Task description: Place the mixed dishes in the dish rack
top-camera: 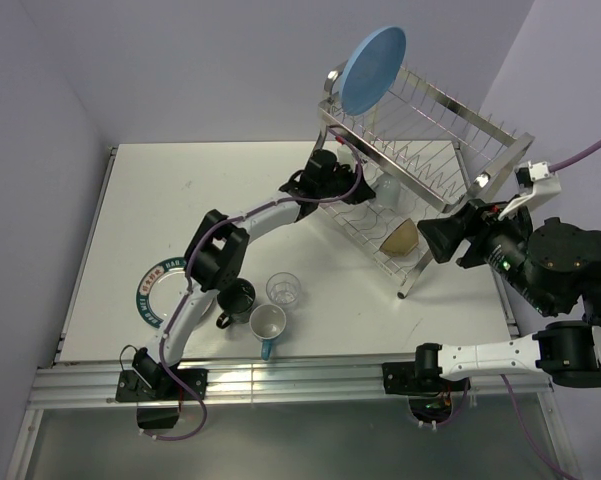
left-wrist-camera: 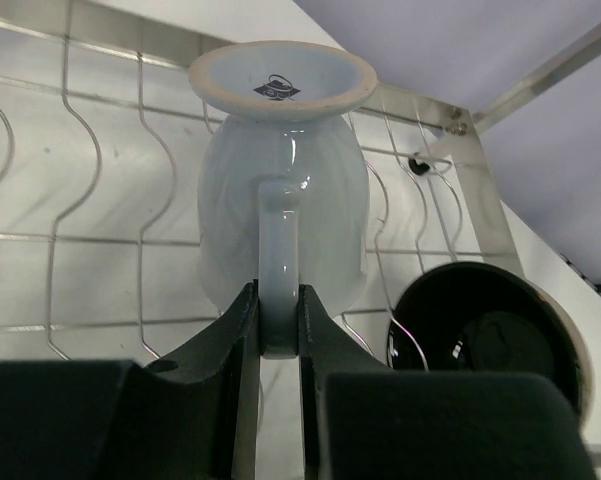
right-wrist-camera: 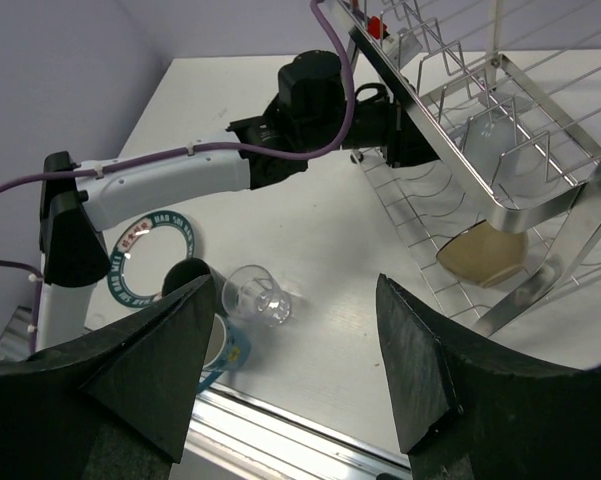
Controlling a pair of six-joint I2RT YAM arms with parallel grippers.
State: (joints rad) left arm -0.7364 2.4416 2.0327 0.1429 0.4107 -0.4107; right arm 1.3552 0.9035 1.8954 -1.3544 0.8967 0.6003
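Observation:
The dish rack (top-camera: 450, 130) stands at the far right, with the large light-blue plate (top-camera: 373, 70) upright in its top tier. My left gripper (left-wrist-camera: 278, 330) reaches into the lower tier and is shut on the handle of the light-blue cup (left-wrist-camera: 280, 200), which is upside down on the wires. The tan bowl (left-wrist-camera: 485, 340) lies tilted in the lower tier to the cup's right. My right gripper (right-wrist-camera: 295, 370) is open and empty, hovering by the rack's near leg. The dark mug (top-camera: 238, 297), clear glass (top-camera: 283, 289) and white-and-blue mug (top-camera: 268, 325) sit together at the table's near middle. The teal-rimmed white plate (top-camera: 160, 290) lies left, partly under my left arm.
My left arm (top-camera: 260, 212) stretches diagonally across the table toward the rack. The rack's slanted front leg (top-camera: 420, 270) stands close to my right gripper. A metal rail (top-camera: 280, 380) runs along the near table edge.

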